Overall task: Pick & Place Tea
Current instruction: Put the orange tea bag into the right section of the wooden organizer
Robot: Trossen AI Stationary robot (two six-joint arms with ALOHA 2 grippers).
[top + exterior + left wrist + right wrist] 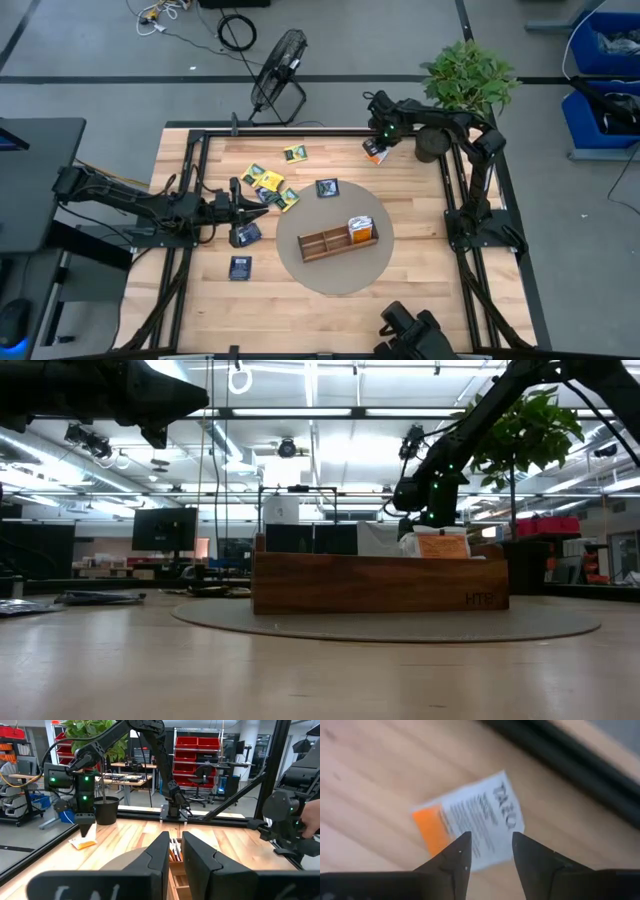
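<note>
An orange-and-white tea sachet (470, 822) lies flat on the table near its far edge (375, 151). My right gripper (490, 842) points down just above it, open, with a finger over either side of its middle; I see no touch. It also shows in the left wrist view (85, 821). My left gripper (250, 208) hangs open by a narrow gap and empty at the table's left, above a dark blue sachet (247, 234). The wooden tray (325, 243) sits on a round mat and holds orange-and-white sachets (360, 229) in its right compartment.
Yellow-and-green sachets (268, 183) lie in a loose group left of the mat, one more (295, 153) farther back. Dark blue sachets lie at the mat's far edge (327, 187) and near the front left (240, 267). A potted plant (467, 78) stands at the far right corner.
</note>
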